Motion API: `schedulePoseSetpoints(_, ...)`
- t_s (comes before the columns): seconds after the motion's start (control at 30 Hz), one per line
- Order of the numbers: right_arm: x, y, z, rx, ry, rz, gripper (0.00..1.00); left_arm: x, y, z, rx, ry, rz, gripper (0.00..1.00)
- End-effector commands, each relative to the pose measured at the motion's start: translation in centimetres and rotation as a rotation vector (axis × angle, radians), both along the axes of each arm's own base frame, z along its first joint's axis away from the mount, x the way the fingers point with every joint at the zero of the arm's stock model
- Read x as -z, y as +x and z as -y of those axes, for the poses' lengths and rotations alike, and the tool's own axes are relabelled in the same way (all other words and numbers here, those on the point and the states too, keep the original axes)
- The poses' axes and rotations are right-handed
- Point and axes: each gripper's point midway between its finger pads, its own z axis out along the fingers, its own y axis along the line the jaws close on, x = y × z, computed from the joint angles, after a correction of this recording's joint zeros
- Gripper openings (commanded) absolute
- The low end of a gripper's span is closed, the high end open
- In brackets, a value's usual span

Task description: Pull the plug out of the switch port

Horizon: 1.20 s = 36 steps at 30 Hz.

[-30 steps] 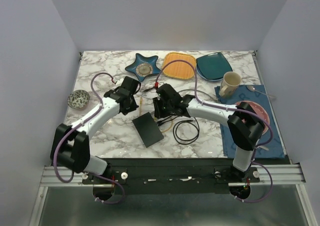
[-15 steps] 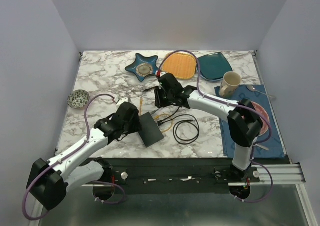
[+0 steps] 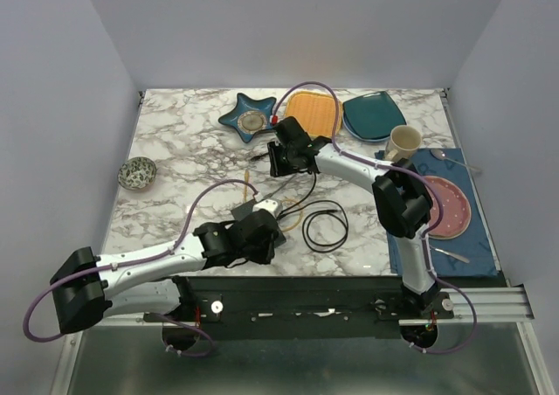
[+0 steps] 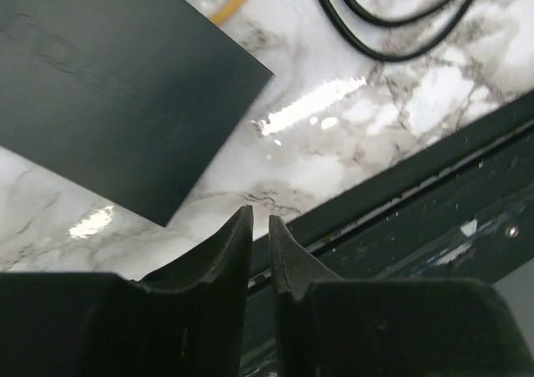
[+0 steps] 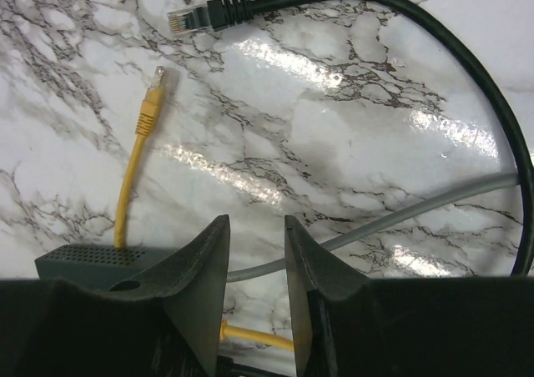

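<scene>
The left pincer (image 4: pixel 259 218) is closing, open just a slit, gripping nothing, just beside the flat matte black rectangular switch (image 4: pixel 108 85) near the front edge of the white marble table (image 4: pixel 334 135). The right pincer (image 5: pixel 254 223) is being held parted and empty.

On the table (image 3: pixel 175 150), a star dish (image 3: pixel 250 118), a plate (image 3: pixel 313 114) and a second plate (image 3: pixel 374 115) line the back, left to right. A bowl (image 3: pixel 137 172) sits far left. On the right, a mat (image 3: pixel 476 251) holds a mug (image 3: pixel 403 143) and a third plate (image 3: pixel 450 207). The switch (image 4: pixel 108 85) lies front centre, with a cable coil (image 3: pixel 326 225) just right of it and a plug (image 5: pixel 152 102) behind it, apart.
</scene>
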Motion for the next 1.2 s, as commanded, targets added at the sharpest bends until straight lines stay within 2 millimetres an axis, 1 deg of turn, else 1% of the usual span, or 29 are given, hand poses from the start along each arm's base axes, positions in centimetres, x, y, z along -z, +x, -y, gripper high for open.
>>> schedulePoseSetpoints(0.0, 1.8, -0.9, -0.6, -0.030, -0.006, -0.074, 0.41, 0.3, -2.3, 2.7, 0.176, -0.011, -0.022, 0.27)
schedulePoseSetpoints(0.07, 2.6, -1.2, -0.5, -0.029, -0.013, -0.093, 0.41, 1.3, -2.7, 3.0, 0.197, 0.022, -0.048, 0.24)
schedulePoseSetpoints(0.13, 3.0, -1.4, -0.4, -0.029, -0.018, -0.102, 0.41, 2.2, -3.1, 3.1, 0.212, 0.042, -0.076, 0.21)
schedulePoseSetpoints(0.17, 3.1, -1.5, -0.3, -0.029, -0.021, -0.105, 0.41, 3.2, -3.2, 2.9, 0.212, 0.074, -0.096, 0.20)
schedulePoseSetpoints(0.3, 3.6, -1.9, 0.1, -0.029, -0.032, -0.117, 0.41, 5.4, -3.0, 2.0, 0.165, 0.175, -0.141, 0.12)
schedulePoseSetpoints(0.33, 3.6, -2.0, 0.1, -0.031, -0.033, -0.117, 0.41, 5.8, -2.5, 1.3, 0.129, 0.219, -0.126, 0.11)
schedulePoseSetpoints(0.4, 3.8, -2.1, 0.2, -0.034, -0.036, -0.122, 0.41, 6.4, -1.8, 0.8, 0.076, 0.257, -0.124, 0.10)
schedulePoseSetpoints(0.43, 3.9, -2.3, 0.3, -0.034, -0.036, -0.127, 0.41, 6.6, -1.2, 0.0, 0.035, 0.285, -0.120, 0.07)
schedulePoseSetpoints(0.53, 4.6, -2.9, 0.5, -0.039, -0.040, -0.152, 0.41, 7.3, -0.3, -1.0, -0.047, 0.317, -0.139, 0.05)
schedulePoseSetpoints(0.57, 4.6, -3.1, 0.5, -0.045, -0.037, -0.155, 0.41, 7.5, 0.3, -1.8, -0.085, 0.331, -0.146, 0.05)
schedulePoseSetpoints(0.63, 5.0, -3.4, 0.7, -0.042, -0.039, -0.164, 0.41, 7.6, 0.8, -2.5, -0.135, 0.327, -0.157, 0.05)
schedulePoseSetpoints(0.67, 5.2, -3.8, 1.1, -0.042, -0.045, -0.171, 0.41, 7.6, 1.4, -3.2, -0.177, 0.321, -0.164, 0.05)
schedulePoseSetpoints(0.73, 5.5, -4.1, 1.3, -0.043, -0.047, -0.175, 0.41, 7.6, 1.9, -4.0, -0.222, 0.310, -0.172, 0.05)
schedulePoseSetpoints(0.77, 5.8, -4.4, 1.7, -0.041, -0.055, -0.182, 0.41, 7.3, 2.3, -4.4, -0.249, 0.293, -0.169, 0.05)
schedulePoseSetpoints(0.8, 5.7, -4.6, 1.8, -0.042, -0.054, -0.181, 0.41, 7.2, 3.0, -5.1, -0.293, 0.279, -0.178, 0.05)
schedulePoseSetpoints(0.87, 5.8, -4.9, 2.0, -0.038, -0.051, -0.184, 0.41, 6.6, 3.9, -5.7, -0.336, 0.246, -0.173, 0.05)
schedulePoseSetpoints(0.9, 5.9, -5.2, 2.3, -0.038, -0.051, -0.188, 0.41, 6.4, 4.7, -6.3, -0.378, 0.228, -0.176, 0.06)
schedulePoseSetpoints(1.0, 5.9, -5.8, 2.4, -0.036, -0.036, -0.199, 0.41, 5.6, 6.0, -6.4, -0.416, 0.177, -0.177, 0.07)
schedulePoseSetpoints(1.1, 5.2, -6.4, 2.2, -0.036, 0.004, -0.212, 0.41, 4.9, 7.8, -6.6, -0.466, 0.141, -0.185, 0.09)
schedulePoseSetpoints(1.13, 5.0, -6.8, 2.2, -0.032, 0.019, -0.217, 0.41, 4.7, 8.5, -7.0, -0.494, 0.131, -0.186, 0.10)
schedulePoseSetpoints(1.17, 4.8, -7.0, 2.1, -0.032, 0.030, -0.218, 0.41, 4.4, 9.1, -6.8, -0.502, 0.119, -0.189, 0.11)
